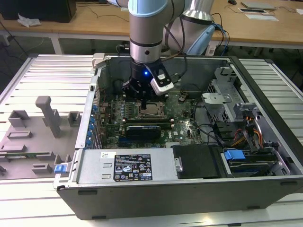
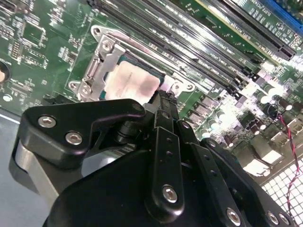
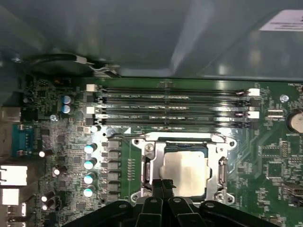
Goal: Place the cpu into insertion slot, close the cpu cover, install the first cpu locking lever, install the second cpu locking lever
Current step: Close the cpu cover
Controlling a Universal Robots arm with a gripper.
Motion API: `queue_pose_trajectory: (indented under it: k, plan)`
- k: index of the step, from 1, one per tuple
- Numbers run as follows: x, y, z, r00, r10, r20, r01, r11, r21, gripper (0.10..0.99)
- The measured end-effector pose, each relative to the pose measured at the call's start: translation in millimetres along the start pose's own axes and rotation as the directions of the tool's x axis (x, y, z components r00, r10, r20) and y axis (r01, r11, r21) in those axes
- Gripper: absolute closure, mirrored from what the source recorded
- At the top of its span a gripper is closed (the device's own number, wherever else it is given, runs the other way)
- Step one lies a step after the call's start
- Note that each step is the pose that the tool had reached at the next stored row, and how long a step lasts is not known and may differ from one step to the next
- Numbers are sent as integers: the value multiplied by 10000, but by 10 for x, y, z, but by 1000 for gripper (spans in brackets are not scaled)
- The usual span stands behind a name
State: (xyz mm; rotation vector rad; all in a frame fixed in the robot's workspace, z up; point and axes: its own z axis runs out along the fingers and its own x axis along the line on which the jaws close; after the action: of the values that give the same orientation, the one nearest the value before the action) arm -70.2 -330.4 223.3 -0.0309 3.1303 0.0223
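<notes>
Jaws drawn right together: the gripper's point(image 3: 162, 183) fingertips point(image 3: 158, 185) meet with no gap, and I can't make out anything pinched between them. In both wrist views the tips sit at the edge of the socket, just beside one corner of the chip; I can't tell whether they are touching metal. The cpu point(image 3: 188, 171) lies flat in the insertion slot point(image 3: 184, 148), its pale metal top showing through the cut-out. The cover point(image 3: 152, 163) is down around it, silvery frame on both sides of the chip. Just past the socket run the long memory slots point(image 3: 170, 106), side by side on the green motherboard point(image 3: 279, 156). In the exterior view I see the arm standing upright inside the open computer case point(image 1: 189, 182), with the gripper low over the socket near the middle of the board.
</notes>
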Motion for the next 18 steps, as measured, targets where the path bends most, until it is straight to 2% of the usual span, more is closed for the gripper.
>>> queue_pose_trajectory:
  k: [3, 4, 5, 10, 11, 16, 18]
  plan:
    - [35, -27, 22, 10000, -38, 22, 38, 9999, -151, 980]
    - [46, -32, 26, 10000, -65, 37, 66, 9996, -262, 980]
    - [50, -37, 29, 10000, -77, 42, 78, 9995, -314, 980]
    - [62, -55, 75, 9999, -147, 59, 149, 9987, -479, 980]
    - [62, -54, 90, 9998, -189, 64, 193, 9980, -609, 980]
    - [65, -57, 149, 9996, -271, 67, 276, 9969, -737, 980]
    - [65, -56, 164, 9995, -316, 76, 322, 9953, -911, 980]
